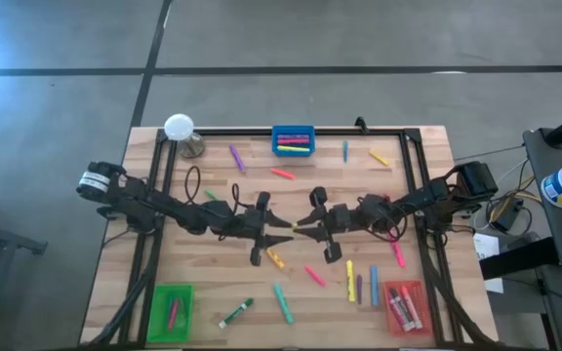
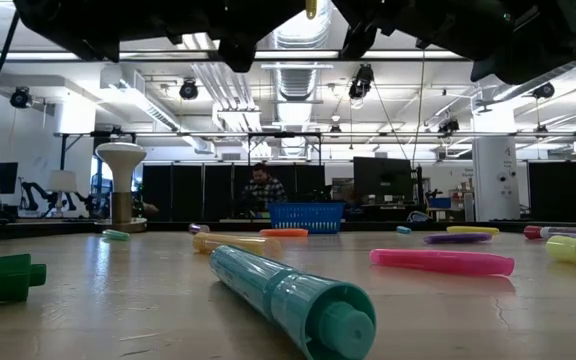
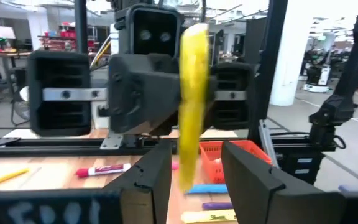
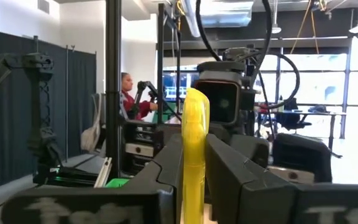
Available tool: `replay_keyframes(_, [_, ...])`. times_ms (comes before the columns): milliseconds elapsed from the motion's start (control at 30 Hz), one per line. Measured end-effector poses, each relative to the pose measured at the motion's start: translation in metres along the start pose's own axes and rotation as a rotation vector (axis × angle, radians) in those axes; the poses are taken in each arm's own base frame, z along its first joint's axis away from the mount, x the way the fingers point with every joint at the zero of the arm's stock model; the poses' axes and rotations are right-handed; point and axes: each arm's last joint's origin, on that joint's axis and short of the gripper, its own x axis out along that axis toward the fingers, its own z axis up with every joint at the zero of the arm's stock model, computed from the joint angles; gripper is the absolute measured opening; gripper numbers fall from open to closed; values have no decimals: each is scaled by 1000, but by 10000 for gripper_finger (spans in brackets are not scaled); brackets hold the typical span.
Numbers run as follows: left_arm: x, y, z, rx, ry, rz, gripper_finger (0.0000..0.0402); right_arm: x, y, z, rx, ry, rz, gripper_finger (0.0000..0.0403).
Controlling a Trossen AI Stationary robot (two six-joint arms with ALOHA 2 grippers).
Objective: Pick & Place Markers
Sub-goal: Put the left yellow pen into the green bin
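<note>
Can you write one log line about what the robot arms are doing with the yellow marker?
right gripper: shut on yellow marker, mid-air at table centre | left gripper: open around same marker | stage: handover

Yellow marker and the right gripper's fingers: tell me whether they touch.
Touching. The right wrist view shows the yellow marker upright, pressed between both fingers of the right gripper, no gap on either side.
</note>
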Motion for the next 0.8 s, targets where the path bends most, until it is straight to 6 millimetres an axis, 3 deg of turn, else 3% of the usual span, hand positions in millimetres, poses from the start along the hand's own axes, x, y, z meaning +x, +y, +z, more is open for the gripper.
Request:
replay_keyframes(333, [11,1,0,11,7,4,127,2,0,2,-19,-7,1,50])
replay_keyframes(667, [11,1,2,28,2,5,30,2,0,1,-1,-1,-13,71])
replay_keyframes(800, [6,2,2,27,92,46,30,2,-1,1,2,-1,-33,102])
